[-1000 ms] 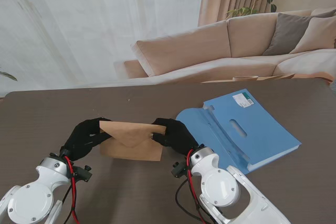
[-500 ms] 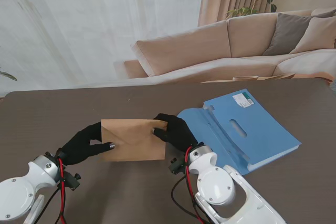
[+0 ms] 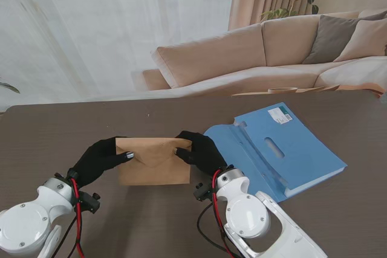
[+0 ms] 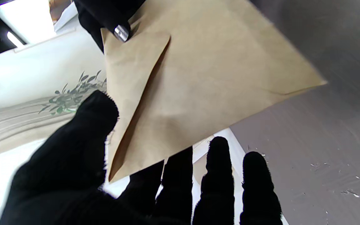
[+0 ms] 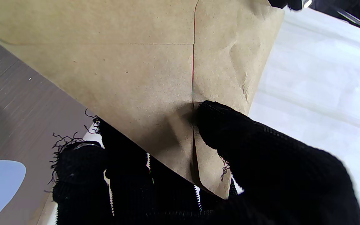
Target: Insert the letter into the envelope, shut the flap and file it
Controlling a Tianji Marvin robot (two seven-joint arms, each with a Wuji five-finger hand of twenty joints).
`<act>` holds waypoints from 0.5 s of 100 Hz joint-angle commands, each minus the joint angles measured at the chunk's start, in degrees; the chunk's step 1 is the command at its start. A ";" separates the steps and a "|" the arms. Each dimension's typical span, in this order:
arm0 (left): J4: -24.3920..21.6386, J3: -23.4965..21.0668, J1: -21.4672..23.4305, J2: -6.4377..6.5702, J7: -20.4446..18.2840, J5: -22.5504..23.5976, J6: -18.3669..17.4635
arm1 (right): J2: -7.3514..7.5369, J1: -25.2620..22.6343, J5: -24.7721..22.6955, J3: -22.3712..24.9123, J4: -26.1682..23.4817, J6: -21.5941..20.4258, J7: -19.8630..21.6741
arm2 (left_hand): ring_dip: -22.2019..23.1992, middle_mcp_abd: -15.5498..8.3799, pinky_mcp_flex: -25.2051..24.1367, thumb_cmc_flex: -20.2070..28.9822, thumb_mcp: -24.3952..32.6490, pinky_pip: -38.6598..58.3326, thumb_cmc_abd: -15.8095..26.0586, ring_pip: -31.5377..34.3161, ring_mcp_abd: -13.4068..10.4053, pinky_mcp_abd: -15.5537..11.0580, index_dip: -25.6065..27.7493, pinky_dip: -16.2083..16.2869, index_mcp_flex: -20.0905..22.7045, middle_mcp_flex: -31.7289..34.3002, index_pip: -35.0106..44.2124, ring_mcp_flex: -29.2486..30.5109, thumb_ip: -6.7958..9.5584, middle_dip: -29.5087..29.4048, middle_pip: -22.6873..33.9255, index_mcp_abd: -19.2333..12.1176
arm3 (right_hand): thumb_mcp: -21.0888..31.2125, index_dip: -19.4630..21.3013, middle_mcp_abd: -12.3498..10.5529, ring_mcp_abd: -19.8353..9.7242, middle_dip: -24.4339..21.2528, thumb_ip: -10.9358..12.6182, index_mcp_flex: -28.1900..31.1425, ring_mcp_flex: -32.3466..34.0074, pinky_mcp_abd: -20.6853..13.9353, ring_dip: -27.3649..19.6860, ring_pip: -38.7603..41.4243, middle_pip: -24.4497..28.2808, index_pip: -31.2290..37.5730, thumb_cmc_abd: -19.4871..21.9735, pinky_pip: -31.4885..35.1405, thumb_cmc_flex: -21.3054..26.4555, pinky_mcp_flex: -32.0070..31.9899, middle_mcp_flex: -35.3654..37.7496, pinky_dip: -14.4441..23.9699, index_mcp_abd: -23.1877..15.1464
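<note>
The brown envelope (image 3: 154,162) is held off the dark table (image 3: 54,131), its triangular flap (image 3: 156,152) folded down over the side facing me. My right hand (image 3: 198,152) is shut on its right edge, with the thumb (image 5: 230,131) pressed on the flap seam and the fingers behind. At the left edge is my left hand (image 3: 100,160). Its thumb tip (image 3: 129,156) hovers in front of the flap's corner. Its fingers (image 4: 219,162) lie stretched behind the envelope (image 4: 205,72). No letter shows.
A blue file folder (image 3: 290,149) lies open on the table to the right, its near corner just beside my right wrist. Beyond the far table edge stand a beige sofa (image 3: 254,52) and a curtain.
My left hand dropped lower along the envelope's left edge, then rose again, and its thumb now hovers in front of the flap corner. The flap shows folded down again. The right hand kept its hold.
</note>
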 commanded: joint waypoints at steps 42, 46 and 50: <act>-1.14 1.40 -0.27 -1.57 1.28 -0.14 1.16 | -0.27 1.00 -1.21 -2.19 1.27 -1.19 0.86 | 3.80 2.68 5.04 28.64 -17.07 19.53 7.78 16.31 4.00 2.72 3.20 -0.38 13.54 21.23 15.52 14.05 1.73 12.25 3.08 -1.65 | 0.38 -0.77 -0.92 0.31 -1.51 -0.86 0.46 0.04 -0.08 -0.43 -1.55 -1.38 0.89 0.90 1.21 1.78 -0.85 -0.36 -0.09 -0.82; -0.94 1.41 -0.28 -1.55 1.42 0.46 0.54 | -0.10 0.99 -1.16 -2.11 1.20 -1.38 1.38 | 4.13 2.53 6.18 29.23 -16.94 21.34 7.88 17.74 4.39 3.15 3.35 -0.18 13.48 22.14 15.70 15.58 1.78 12.18 3.64 -2.12 | 0.71 -4.97 -0.92 0.03 -2.91 -0.81 -3.14 -2.96 -0.48 -1.79 -5.57 -4.23 -1.92 -0.37 -1.17 -0.25 -3.54 -3.45 -0.87 0.64; -0.76 1.52 -0.32 -1.61 1.97 1.09 -0.15 | 0.20 0.91 -1.00 -1.95 1.05 -1.78 2.43 | 4.27 2.63 6.89 29.51 -16.43 22.75 7.84 18.73 4.55 3.47 3.76 -0.20 13.27 22.50 15.98 16.33 1.88 12.08 4.16 -2.68 | 1.25 -9.71 -0.94 -0.22 -4.32 -0.59 -6.86 -6.35 -0.61 -3.13 -9.88 -6.79 -5.64 -1.70 -4.00 -2.78 -6.76 -7.67 -1.55 1.89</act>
